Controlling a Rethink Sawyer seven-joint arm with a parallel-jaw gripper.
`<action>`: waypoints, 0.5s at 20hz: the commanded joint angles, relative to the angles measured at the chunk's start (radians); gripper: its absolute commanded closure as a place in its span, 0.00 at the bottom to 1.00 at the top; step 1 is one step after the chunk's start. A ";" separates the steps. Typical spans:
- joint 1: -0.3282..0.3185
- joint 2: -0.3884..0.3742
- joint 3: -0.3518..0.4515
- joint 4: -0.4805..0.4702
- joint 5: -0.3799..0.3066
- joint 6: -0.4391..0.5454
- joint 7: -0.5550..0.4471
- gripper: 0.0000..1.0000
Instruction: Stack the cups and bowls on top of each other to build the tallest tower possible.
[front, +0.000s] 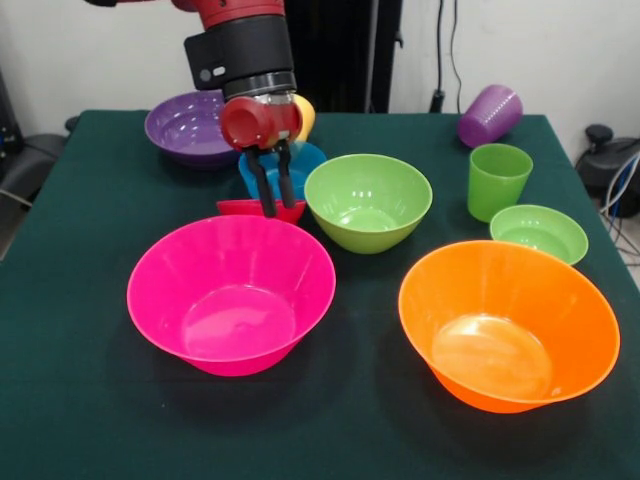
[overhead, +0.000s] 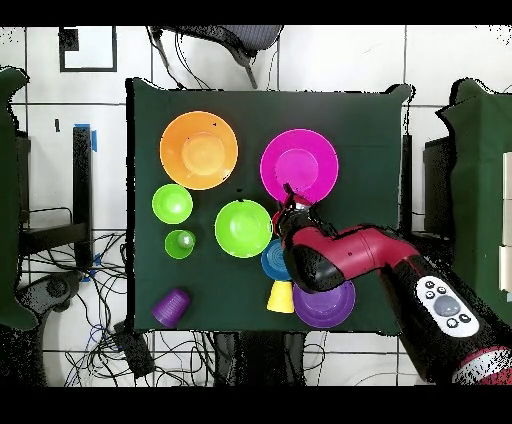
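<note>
Red plastic shows just under the jaws (front: 277, 192): the small red bowl (front: 262, 209) sits on the worktop (front: 70, 300) between the large pink bowl (front: 232, 291) and the blue bowl (front: 297, 160), and the two black fingers (front: 262, 183) hang tilted over its rim. The jaws stand a little apart, though the pink bowl would hide any contact, so I cannot tell whether they are pinching the rim yet.

To do this step well, I judge the fingers should straddle the thin wall squarely, close firmly, and lift straight up, since the pink bowl touches or nearly touches the red one on the near side and the blue bowl crowds it behind; a sideways drag would knock either.

The medium green bowl (front: 368, 200), the likely base, stands just beside the red bowl, toward the worktop's centre, and holds nothing yet. A yellow-orange cup (overhead: 281, 297) lies behind the blue bowl; the green cup (front: 497, 179), the purple cup (front: 490, 115) on its side, the light green bowl (front: 539, 233), the orange bowl (front: 508, 324) and the purple bowl (front: 190, 127) lie well apart from the jaws.
</note>
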 joint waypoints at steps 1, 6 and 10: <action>0.076 0.063 -0.143 -0.097 -0.072 -0.037 0.143 0.00; 0.160 0.062 -0.262 -0.140 -0.045 -0.128 0.160 0.00; 0.171 0.064 -0.279 -0.146 -0.033 -0.120 0.152 0.00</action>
